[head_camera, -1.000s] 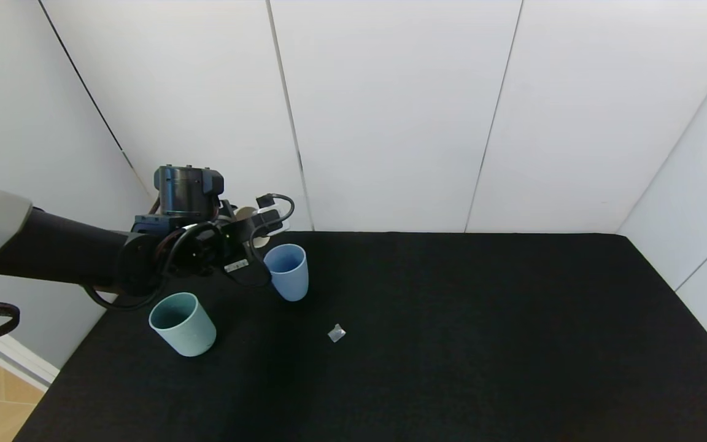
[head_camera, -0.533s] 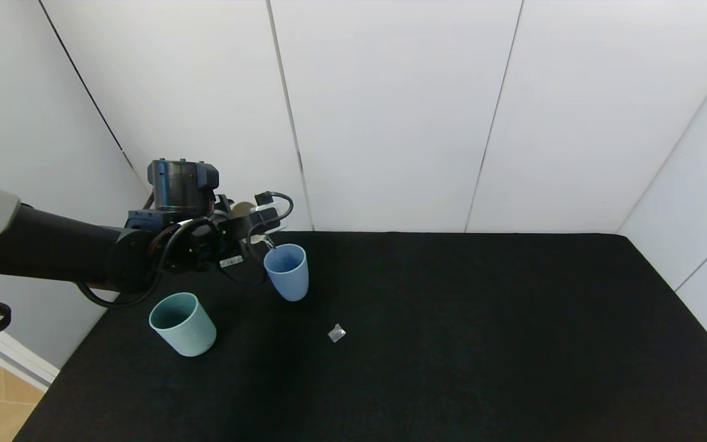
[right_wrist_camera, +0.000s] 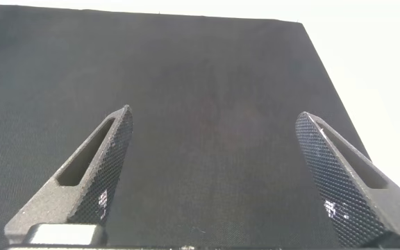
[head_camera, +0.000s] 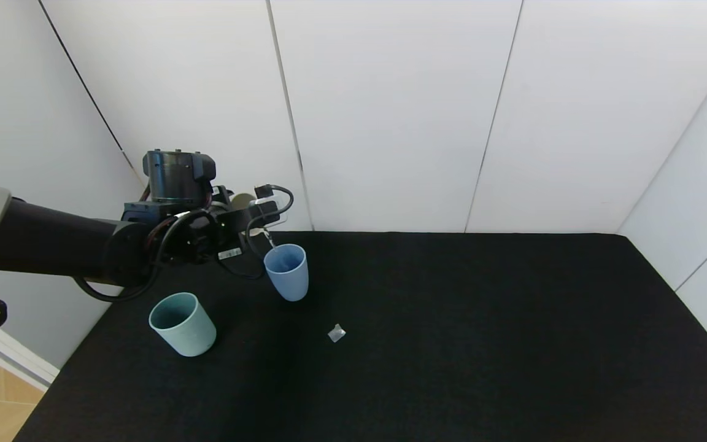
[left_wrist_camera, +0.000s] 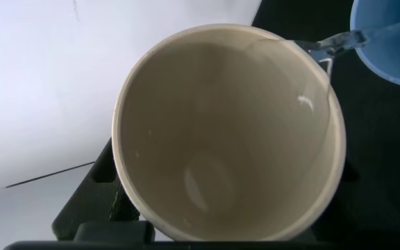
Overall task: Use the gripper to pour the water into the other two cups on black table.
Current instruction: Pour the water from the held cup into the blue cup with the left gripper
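My left gripper (head_camera: 252, 215) is shut on a beige cup (left_wrist_camera: 228, 132), tilted on its side above and behind the light blue cup (head_camera: 286, 271). A thin trickle of water (left_wrist_camera: 335, 43) runs from the beige cup's rim into the light blue cup (left_wrist_camera: 394, 38). The teal-green cup (head_camera: 181, 323) stands upright on the black table (head_camera: 452, 344), nearer and to the left. My right gripper (right_wrist_camera: 214, 173) is open and empty over bare black cloth; it is out of the head view.
A small crumpled clear scrap (head_camera: 336, 333) lies on the cloth right of the two cups. White wall panels (head_camera: 390, 110) close the back and sides. The table's left edge (head_camera: 53, 380) drops to a wooden floor.
My left arm has risen and tilted the beige cup further. The trickle of water now reaches the light blue cup. The cups on the table have not moved.
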Controlling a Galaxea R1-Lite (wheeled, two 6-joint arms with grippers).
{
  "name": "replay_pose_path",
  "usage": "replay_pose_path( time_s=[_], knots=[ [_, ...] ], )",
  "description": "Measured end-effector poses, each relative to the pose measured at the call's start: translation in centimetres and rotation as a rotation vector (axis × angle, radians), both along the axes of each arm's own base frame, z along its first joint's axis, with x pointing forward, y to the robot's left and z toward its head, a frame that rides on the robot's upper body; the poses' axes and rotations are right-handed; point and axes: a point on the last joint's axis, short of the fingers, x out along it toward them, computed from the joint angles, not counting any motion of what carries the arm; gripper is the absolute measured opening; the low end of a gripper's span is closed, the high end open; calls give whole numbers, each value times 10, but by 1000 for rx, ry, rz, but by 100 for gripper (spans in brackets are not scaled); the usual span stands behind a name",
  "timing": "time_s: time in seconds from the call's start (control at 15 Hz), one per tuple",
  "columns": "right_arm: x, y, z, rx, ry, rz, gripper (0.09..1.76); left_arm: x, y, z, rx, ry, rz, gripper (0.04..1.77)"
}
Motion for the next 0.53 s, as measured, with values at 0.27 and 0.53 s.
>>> replay_pose_path(
  time_s=[0.27, 0.53],
  knots=[
    [0, 0, 0, 0, 0, 1, 171, -1, 0, 3, 14, -4, -5, 127],
    [0, 0, 0, 0, 0, 0, 171, -3, 1, 6, 20, -12, -6, 127]
  ],
)
